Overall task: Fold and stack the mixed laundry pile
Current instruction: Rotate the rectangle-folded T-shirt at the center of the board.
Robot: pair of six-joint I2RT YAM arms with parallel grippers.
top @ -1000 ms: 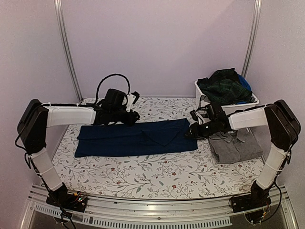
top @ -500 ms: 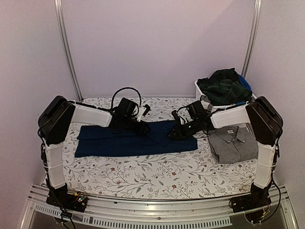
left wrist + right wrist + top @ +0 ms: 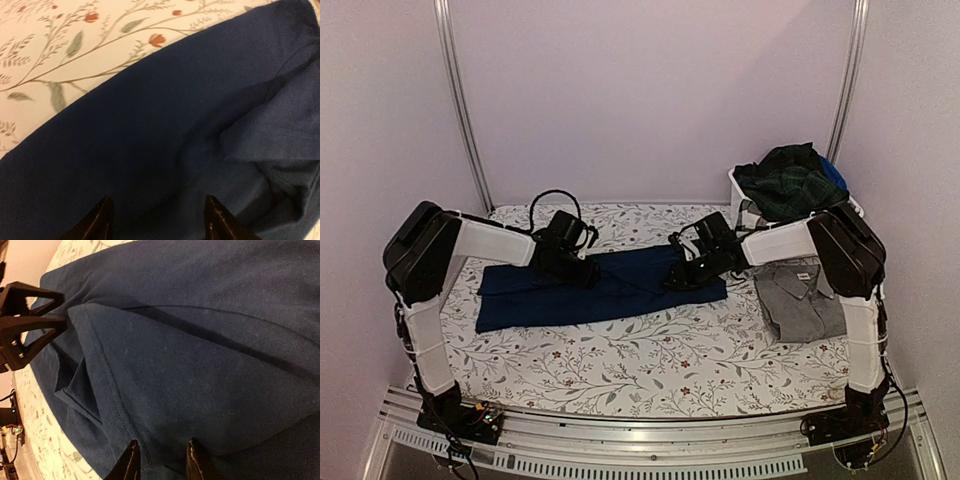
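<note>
Navy garment [image 3: 200, 365] under right claw [image 3: 161, 463]

No legible text — no label, brand or number (any view)

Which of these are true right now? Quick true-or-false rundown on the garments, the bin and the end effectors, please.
1. The navy blue cloth garment lies spread on the floral-patterned table cloth. True.
2. The folded grey collared shirt is inside the white plastic bin. False: it lies on the table cloth in front of the bin.
3. The dark green plaid garment sits in the bin. True.
4. The right end effector hangs clear of the navy garment. False: it is down at it, fingers apart.
</note>
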